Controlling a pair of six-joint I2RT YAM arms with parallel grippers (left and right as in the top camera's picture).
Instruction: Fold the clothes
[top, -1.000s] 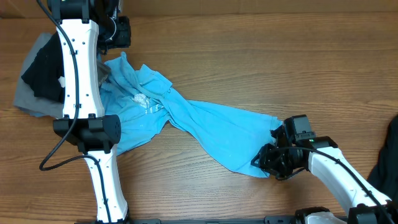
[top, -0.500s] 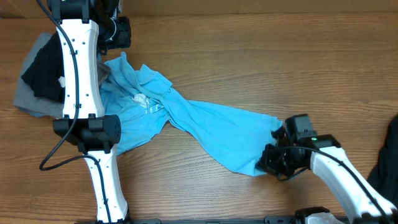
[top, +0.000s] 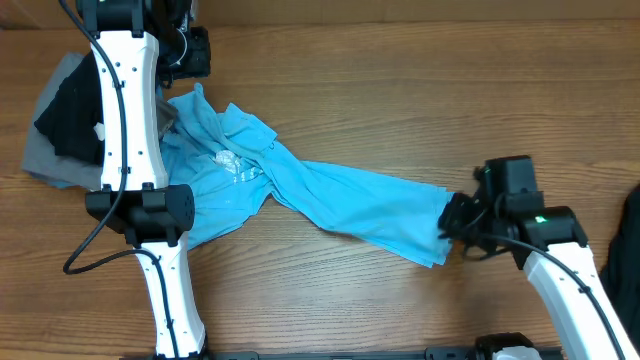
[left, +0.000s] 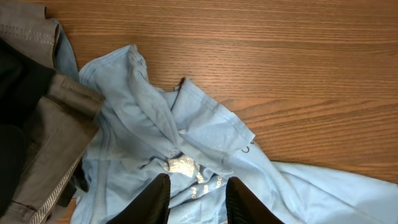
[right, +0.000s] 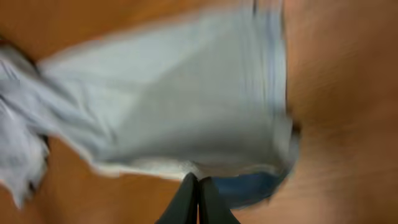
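Pinching the lower hem, the right gripper (top: 452, 225) has its two fingers pressed flat together on a thin edge of the light blue T-shirt (top: 350, 200). The right wrist view is blurred, but pale cloth spreads away from the fingertips. Gripping that edge looks meant to draw the crumpled shirt out long, and from the grip it runs as a twisted band up and across the wooden table (top: 400, 90) toward the far left corner.

There the left gripper (left: 196, 200) hangs above the bunched chest part, its fingers part-way apart with a clear gap, and it appears to hold nothing. Just ahead of its tips lies the white lettering (left: 181, 165), rumpled into folds. It seems placed to catch or pin that end so the pull from the right has something to work against.

Beside the shirt's upper end, partly under the left arm, sits a heap of black and grey garments (top: 60, 120), touching the blue cloth and waiting their turn.
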